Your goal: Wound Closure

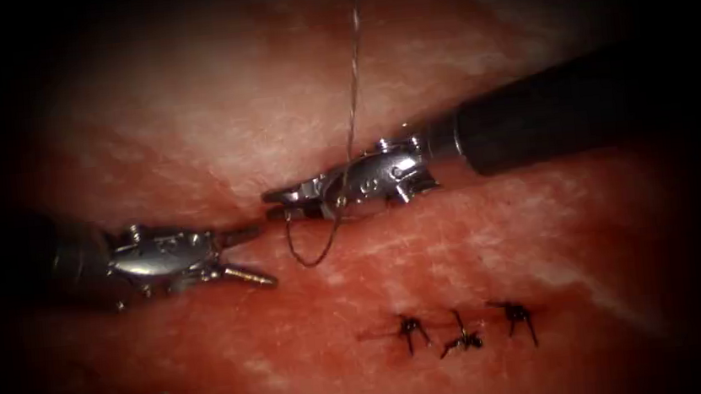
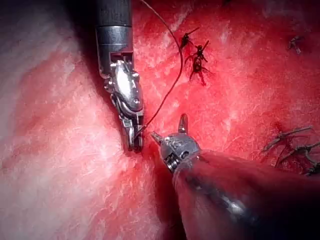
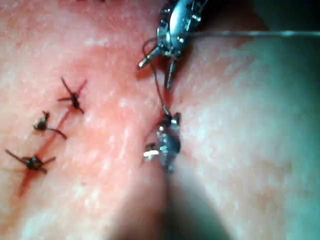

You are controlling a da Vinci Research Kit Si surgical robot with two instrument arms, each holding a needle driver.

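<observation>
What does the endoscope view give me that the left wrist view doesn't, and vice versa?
Endoscope: the thread draped over the right tool and looping below it. Left wrist: more cut thread ends on the tissue, apart from the stitches. Both: right tool's jaws shut on the thread; left tool jaws open, holding nothing.
</observation>
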